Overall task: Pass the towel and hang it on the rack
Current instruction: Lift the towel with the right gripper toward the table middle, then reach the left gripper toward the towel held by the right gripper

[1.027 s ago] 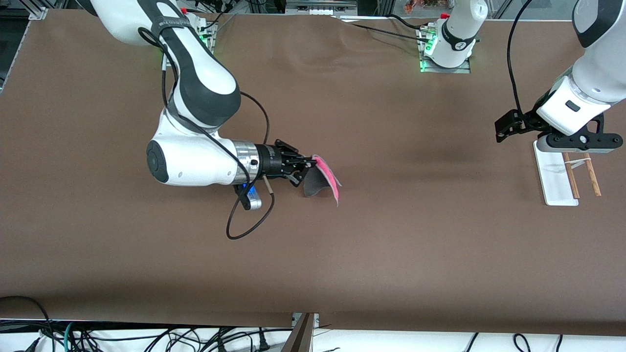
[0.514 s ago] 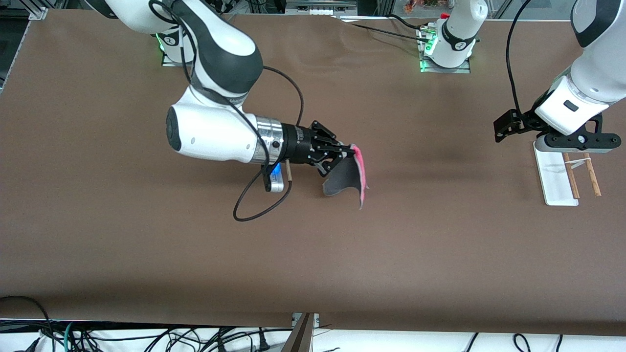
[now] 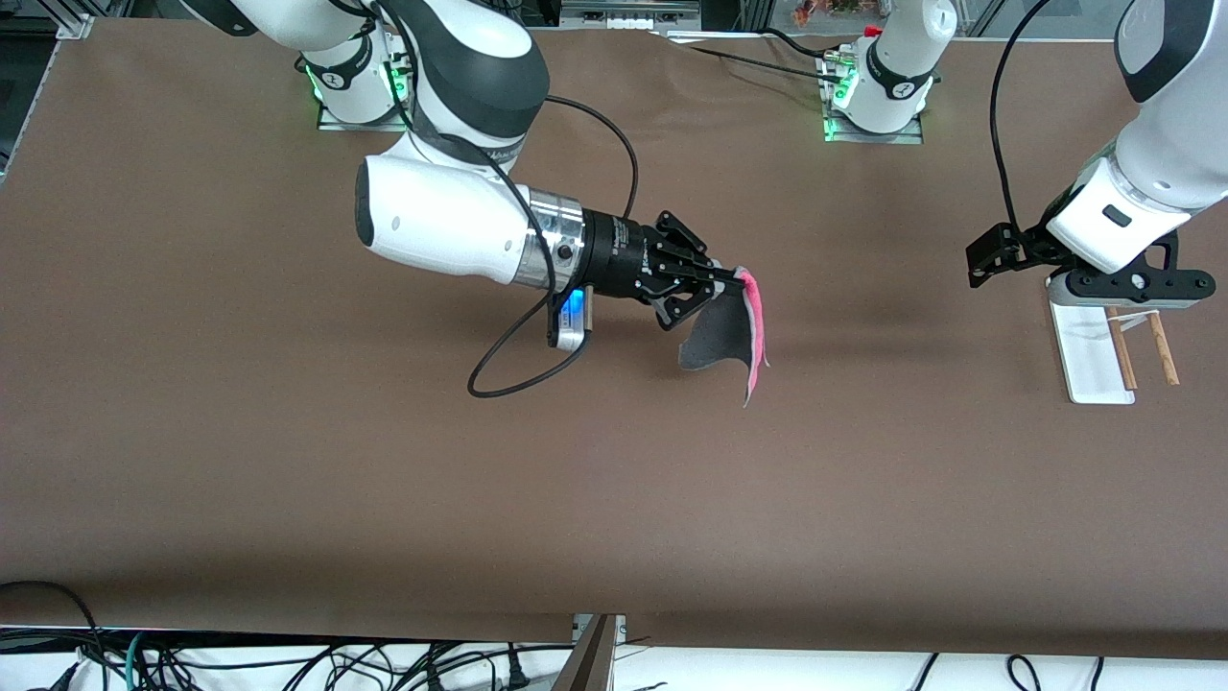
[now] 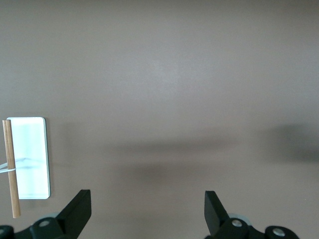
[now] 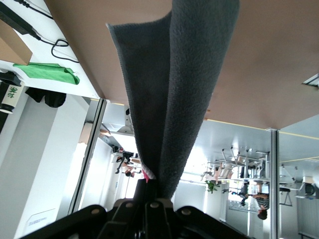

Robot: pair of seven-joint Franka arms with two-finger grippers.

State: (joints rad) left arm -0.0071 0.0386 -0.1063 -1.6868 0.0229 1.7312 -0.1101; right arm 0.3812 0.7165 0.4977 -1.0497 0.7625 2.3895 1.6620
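My right gripper (image 3: pixel 737 280) is shut on the towel (image 3: pixel 724 336), dark grey with a bright pink side, and holds it by one edge above the middle of the table. The towel hangs down from the jaws; in the right wrist view its grey side (image 5: pixel 172 89) fills the middle. The rack (image 3: pixel 1118 347), a white base with two brown rods, stands at the left arm's end of the table. My left gripper (image 3: pixel 1127 285) is open and empty high above the table, off to the rack's side. The left wrist view shows the rack's base (image 4: pixel 29 157) and one rod (image 4: pixel 11 167).
A black cable (image 3: pixel 523 365) loops down from the right wrist over the table. The arm bases (image 3: pixel 873 96) stand along the table's edge at the top of the front view.
My right arm has carried the towel up off the table and toward the left arm's end. The left arm has barely moved.
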